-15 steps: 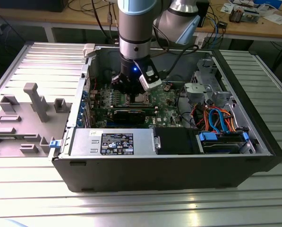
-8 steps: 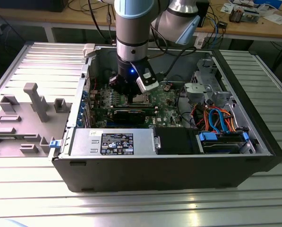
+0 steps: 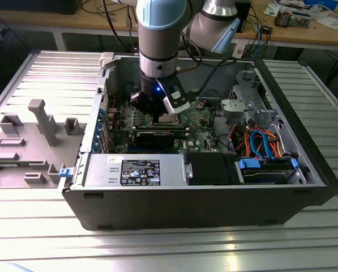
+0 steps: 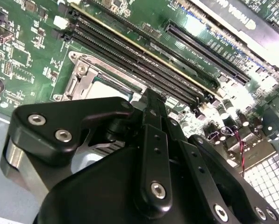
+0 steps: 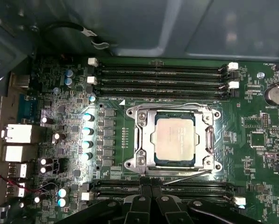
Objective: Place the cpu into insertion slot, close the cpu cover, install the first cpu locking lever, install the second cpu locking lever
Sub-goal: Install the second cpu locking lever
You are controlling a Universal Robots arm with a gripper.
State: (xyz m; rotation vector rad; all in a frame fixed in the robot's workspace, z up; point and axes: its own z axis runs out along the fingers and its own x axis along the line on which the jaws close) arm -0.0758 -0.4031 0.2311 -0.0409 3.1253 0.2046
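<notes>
One cpu (image 5: 175, 139), one insertion slot (image 5: 153, 140) and one cpu cover (image 5: 140, 140) show in the first wrist view. Two wire locking levers (image 5: 176, 104) run along the cover, one on each of two opposite sides. Four long memory slots (image 5: 158, 77) lie in a row beside the socket; those on the other side are partly hidden, so no count. There is one coin battery (image 5: 275, 94). The exterior view holds one computer case (image 3: 185, 204), one power supply (image 3: 136, 170), one robot arm (image 3: 160, 34) and one gripper (image 3: 157, 107).
</notes>
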